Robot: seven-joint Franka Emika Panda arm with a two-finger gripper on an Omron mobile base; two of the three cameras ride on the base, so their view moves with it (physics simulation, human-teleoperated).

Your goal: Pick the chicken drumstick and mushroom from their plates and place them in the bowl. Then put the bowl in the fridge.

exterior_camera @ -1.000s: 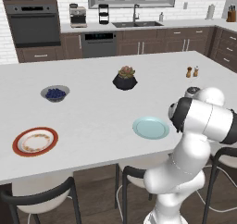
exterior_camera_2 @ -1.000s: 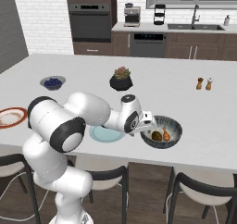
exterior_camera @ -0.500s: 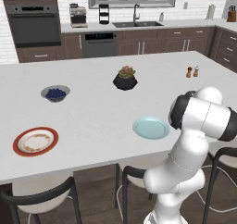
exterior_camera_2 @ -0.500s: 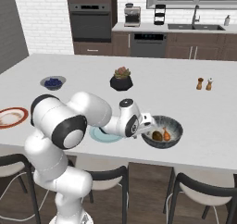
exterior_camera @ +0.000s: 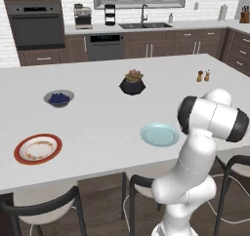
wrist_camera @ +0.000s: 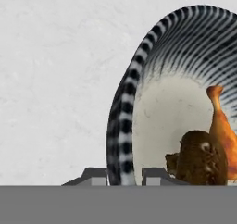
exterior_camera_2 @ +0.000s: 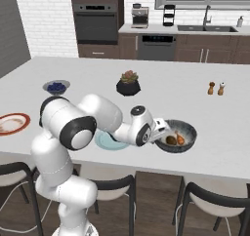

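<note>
Holding drumstick (wrist_camera: 224, 128) and mushroom (wrist_camera: 202, 158), bowl (exterior_camera_2: 189, 131), jaws apparently clenched on rim

The wide white island counter (exterior_camera: 97, 123) looked like matt, faintly mottled stone. The deep dark grey bowl (exterior_camera_2: 188, 137) near its front edge seemed glazed ceramic, its inside (wrist_camera: 185, 47) streaked pale and dark in fine smooth rays. In it, the golden-orange chicken drumstick (wrist_camera: 223, 126) had a glossy, slick skin, and the dark brown mushroom (wrist_camera: 200, 158) looked glossy too. The plain pale teal plate (exterior_camera: 159, 134) was smooth with a soft sheen; the white plate with the red-orange rim (exterior_camera: 37, 148) looked glazed. The robot's white arm (exterior_camera_2: 105, 118) shone like polished plastic.
</note>
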